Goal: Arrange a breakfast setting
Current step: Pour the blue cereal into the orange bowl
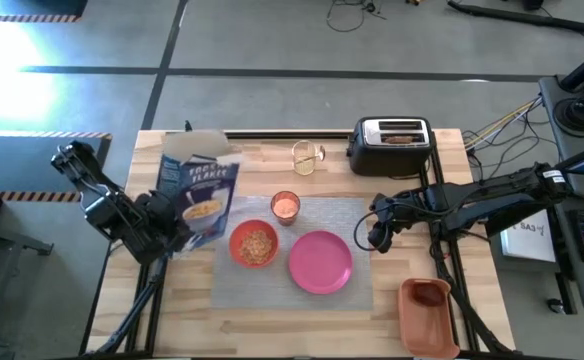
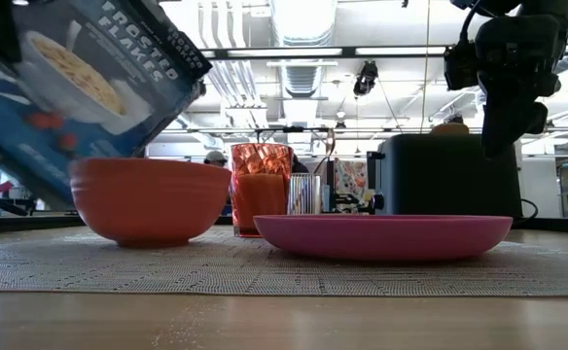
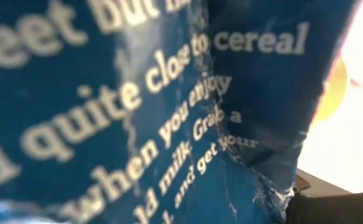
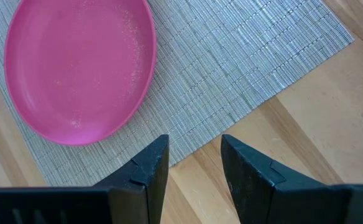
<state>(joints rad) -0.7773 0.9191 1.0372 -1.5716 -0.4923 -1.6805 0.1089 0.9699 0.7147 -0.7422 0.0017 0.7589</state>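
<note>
The left hand (image 1: 172, 235) grips a tilted cereal box (image 1: 200, 195) beside the cereal-filled orange-red bowl (image 1: 254, 244); righting it comes next, probably. The right hand (image 4: 194, 165) hovers part-open, empty.

Overhead view evenly lit; strong white glare on the floor beyond the table's (image 1: 172, 300) far left corner. Low view backlit by ceiling strip lights (image 2: 294, 51); bowl (image 2: 148, 199) and plate (image 2: 381, 235) sharp, room behind soft. Left wrist view blurred, cereal box (image 3: 138, 112) too close, blown-out white beside it. Right wrist view bright, sharp, soft shadows.
</note>
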